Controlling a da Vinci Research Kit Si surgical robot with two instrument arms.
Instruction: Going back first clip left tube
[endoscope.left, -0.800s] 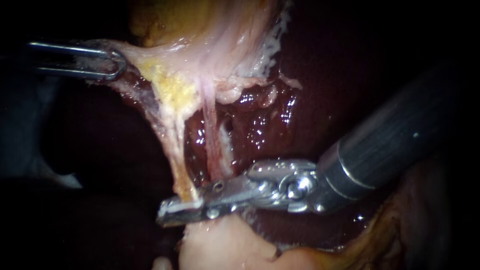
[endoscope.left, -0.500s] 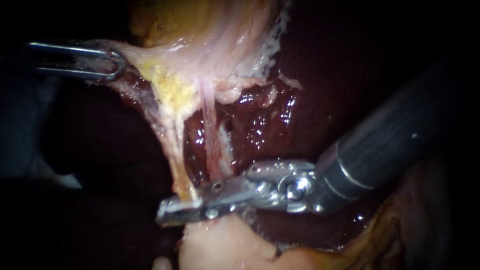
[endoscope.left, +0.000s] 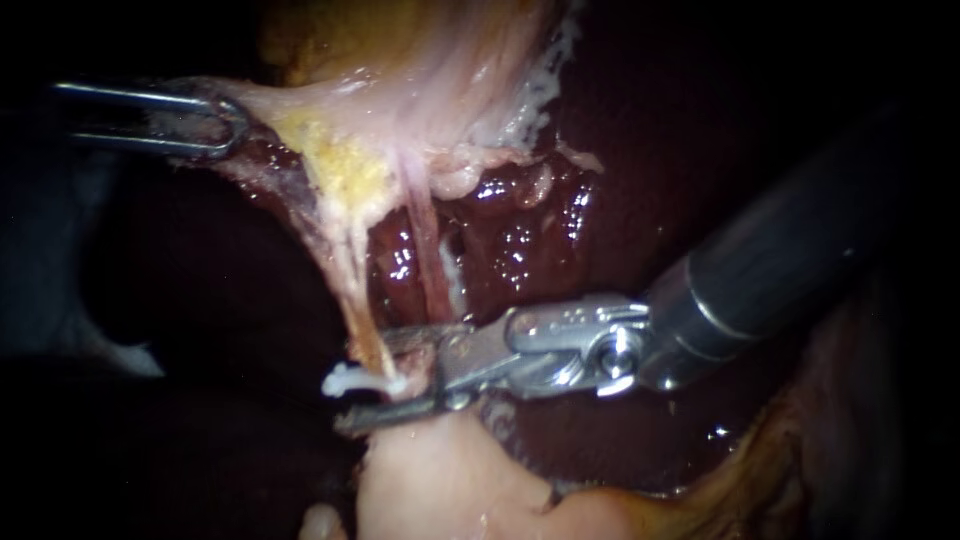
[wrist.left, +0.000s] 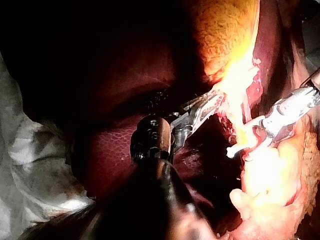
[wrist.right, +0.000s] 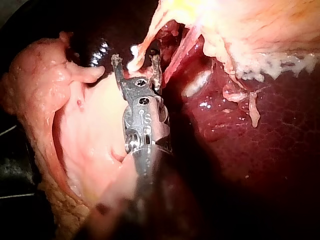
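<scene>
Though left end effector (endoscope.left: 215, 125) clamps tissue (endoscope.left: 300, 110), right one (endoscope.left: 372, 378) (over wet liver (endoscope.left: 520, 240)) gapes round clip (endoscope.left: 345, 381).

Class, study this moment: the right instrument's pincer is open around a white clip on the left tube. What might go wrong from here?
1. The right instrument has its pincer open astride the white clip on the left tube; withdrawing off-line may snag or dislodge the clip.
2. The pink right tube runs close beside the pincer and might get caught.
3. The left instrument holds tissue taut; more pull may tear the thin tube.
</scene>
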